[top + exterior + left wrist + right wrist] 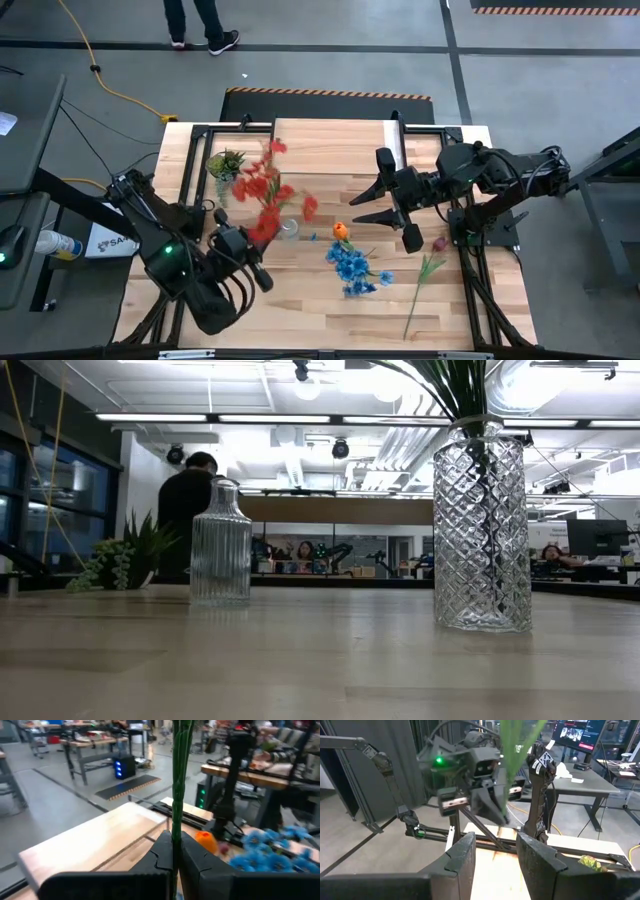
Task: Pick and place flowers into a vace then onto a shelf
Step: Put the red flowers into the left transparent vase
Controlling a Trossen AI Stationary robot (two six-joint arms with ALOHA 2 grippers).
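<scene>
My left gripper [265, 237] is shut on the red flowers [265, 190], whose green stem [176, 780] rises upright from the fingers. A small glass vase [290, 228] stands just beside them. In the low view, a diamond-cut vase [480, 525] holds green stems; whose stems they are, I cannot tell. The blue cluster [355, 265], the orange tulip [340, 230] and the dark pink bud [440, 243] lie on the table. The shelf [335, 140] stands at the far middle. My right gripper [372, 203] hovers open right of the vase, holding nothing. My left gripper pinches the red flowers' green stem [176, 822] between its two fingers [162, 852]. The fingers lie roughly level, coming from the table's near left and crossing the stem. The stem stands upright with the red heads above the fingers. The gripper hides the part below the fingers.
A spiky potted plant [225, 163] sits at the far left of the table, and a ribbed glass bottle [220, 545] stands right of it in the low view. A person's legs [200, 25] show beyond the far edge. Black frame rails [480, 290] run along the table's sides.
</scene>
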